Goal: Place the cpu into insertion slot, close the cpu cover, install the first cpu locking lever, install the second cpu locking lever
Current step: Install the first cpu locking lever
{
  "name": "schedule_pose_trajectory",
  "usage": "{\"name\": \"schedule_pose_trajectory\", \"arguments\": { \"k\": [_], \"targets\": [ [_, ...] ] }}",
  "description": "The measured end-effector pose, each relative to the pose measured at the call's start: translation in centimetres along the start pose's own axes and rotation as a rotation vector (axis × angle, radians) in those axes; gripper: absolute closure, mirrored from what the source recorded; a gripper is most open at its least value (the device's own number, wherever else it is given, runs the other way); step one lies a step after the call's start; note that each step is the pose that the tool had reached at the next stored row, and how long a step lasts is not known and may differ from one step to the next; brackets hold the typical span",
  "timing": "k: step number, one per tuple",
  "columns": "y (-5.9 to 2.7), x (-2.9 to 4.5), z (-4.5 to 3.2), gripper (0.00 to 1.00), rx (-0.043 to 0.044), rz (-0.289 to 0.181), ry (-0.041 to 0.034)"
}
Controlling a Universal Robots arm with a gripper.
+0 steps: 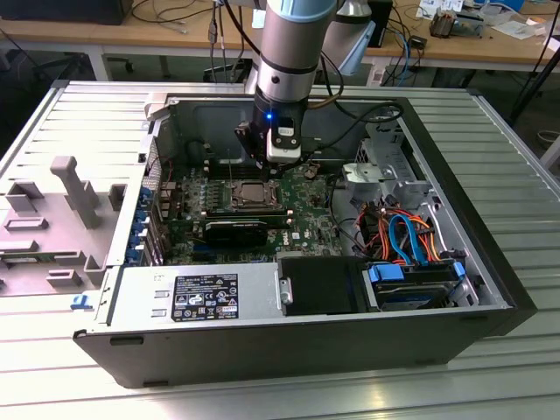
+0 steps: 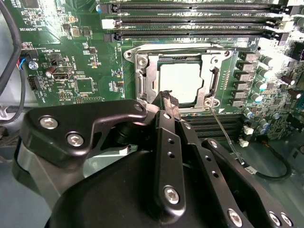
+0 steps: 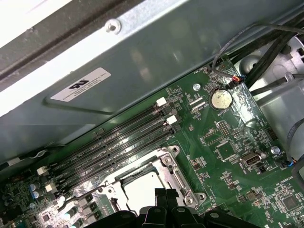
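The cpu point(image 2: 183, 83) shows its silvery top inside the insertion slot point(image 2: 142, 102) on the green motherboard, and it also appears in the first wrist view point(image 3: 142, 190). The cpu cover point(image 2: 148, 71) lies flat around the chip as a grey metal frame. A thin locking lever point(image 2: 227, 135) sticks out at an angle from one socket corner. My gripper point(image 2: 167, 98) is shut with nothing between its fingers, its tips right at the socket's edge. In the exterior view the gripper point(image 1: 267, 164) hangs just over the socket point(image 1: 254, 194).
Long black memory slots point(image 2: 190, 21) run beside the socket. The open computer case point(image 1: 490, 262) has walls all around. Bundled cables point(image 1: 402, 232) and a drive bay point(image 1: 411, 284) sit at the exterior view's right, a power supply point(image 1: 197, 293) at the front.
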State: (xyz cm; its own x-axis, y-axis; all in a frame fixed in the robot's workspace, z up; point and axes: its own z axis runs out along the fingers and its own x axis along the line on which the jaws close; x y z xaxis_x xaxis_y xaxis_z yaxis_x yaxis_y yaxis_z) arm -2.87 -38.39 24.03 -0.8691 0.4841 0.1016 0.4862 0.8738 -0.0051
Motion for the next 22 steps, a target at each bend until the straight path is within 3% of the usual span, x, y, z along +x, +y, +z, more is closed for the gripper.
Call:
{"name": "schedule_pose_trajectory", "arguments": {
  "k": [22],
  "targets": [
    [-0.19, -0.11, -0.01, 0.89, -0.0048, -0.011, 0.0032]
  ]
}}
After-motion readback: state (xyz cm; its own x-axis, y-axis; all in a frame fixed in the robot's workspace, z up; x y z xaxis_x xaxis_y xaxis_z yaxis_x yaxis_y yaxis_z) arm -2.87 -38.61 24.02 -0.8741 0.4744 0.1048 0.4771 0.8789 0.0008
